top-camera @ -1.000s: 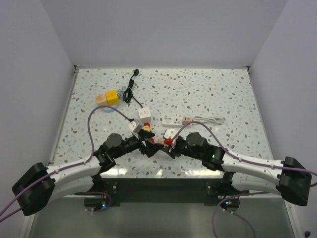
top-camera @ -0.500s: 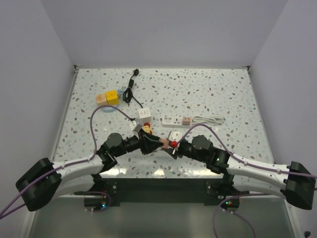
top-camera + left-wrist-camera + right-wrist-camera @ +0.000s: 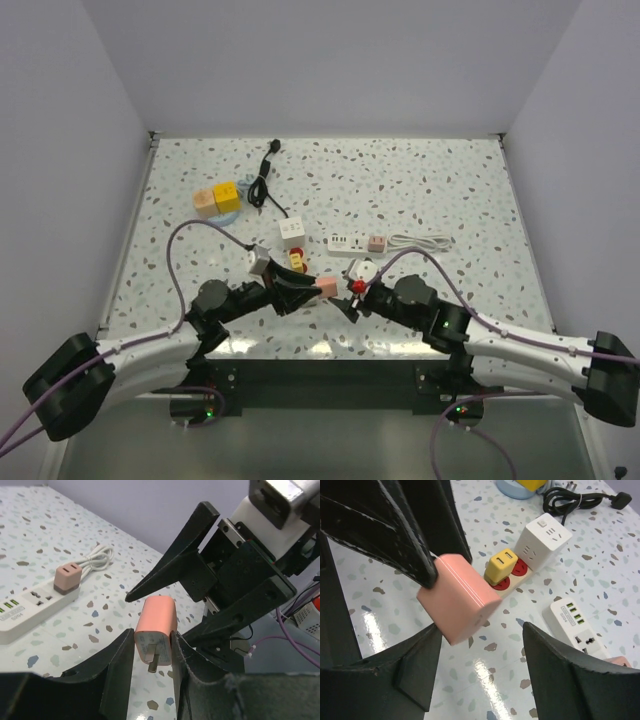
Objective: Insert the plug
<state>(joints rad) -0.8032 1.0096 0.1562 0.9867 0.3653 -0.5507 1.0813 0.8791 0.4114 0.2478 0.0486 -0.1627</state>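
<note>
Near the bench's [image 3: 450,190] front edge, the left hand [image 3: 152,649] is clamped on the pink plug [image 3: 156,620]. The right hand's [image 3: 482,630] fingers stand apart just beside it.

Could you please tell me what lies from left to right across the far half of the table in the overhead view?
Peach cube → yellow cube → black coiled cord → white cube socket → white power strip → pink adapter → white cable.
</note>
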